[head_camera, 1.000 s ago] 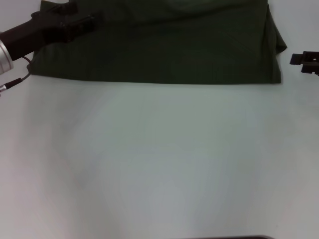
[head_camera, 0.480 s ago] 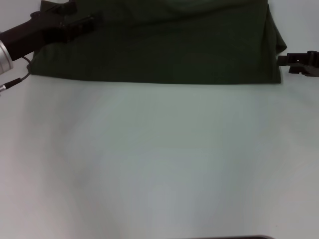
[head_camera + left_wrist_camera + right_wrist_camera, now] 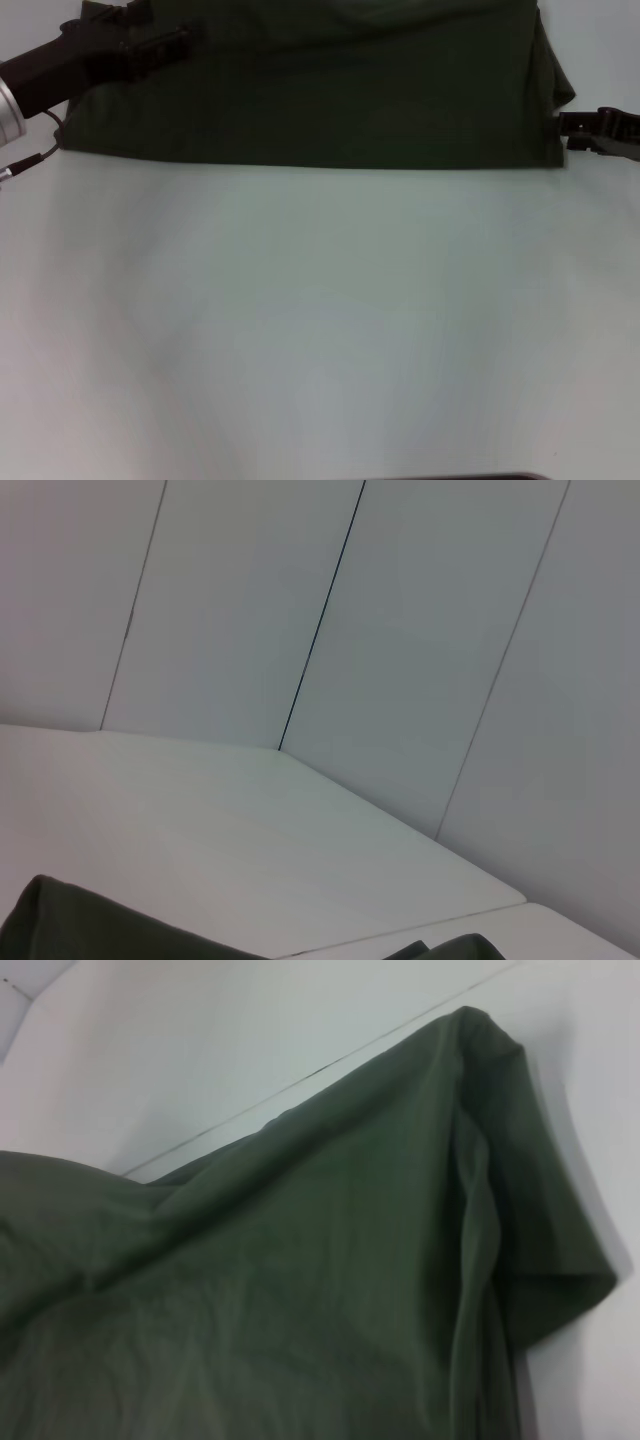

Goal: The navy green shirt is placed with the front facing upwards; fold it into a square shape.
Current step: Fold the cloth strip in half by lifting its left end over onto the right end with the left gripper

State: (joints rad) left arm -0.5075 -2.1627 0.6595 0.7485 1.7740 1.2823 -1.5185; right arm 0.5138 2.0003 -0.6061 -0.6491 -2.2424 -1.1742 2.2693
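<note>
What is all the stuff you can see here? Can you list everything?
navy green shirt: one, dark olive green, spread flat across the far part of the table, its near edge straight, a sleeve sticking out on the robot's right.
table: one, pale white, the near part bare in front of the shirt.
wall panels: pale grey with thin dark seams, behind the table in the left wrist view.
left gripper: one, black, over the shirt's far left part.
right gripper: one, black, at the shirt's right edge, just below the sleeve.
</note>
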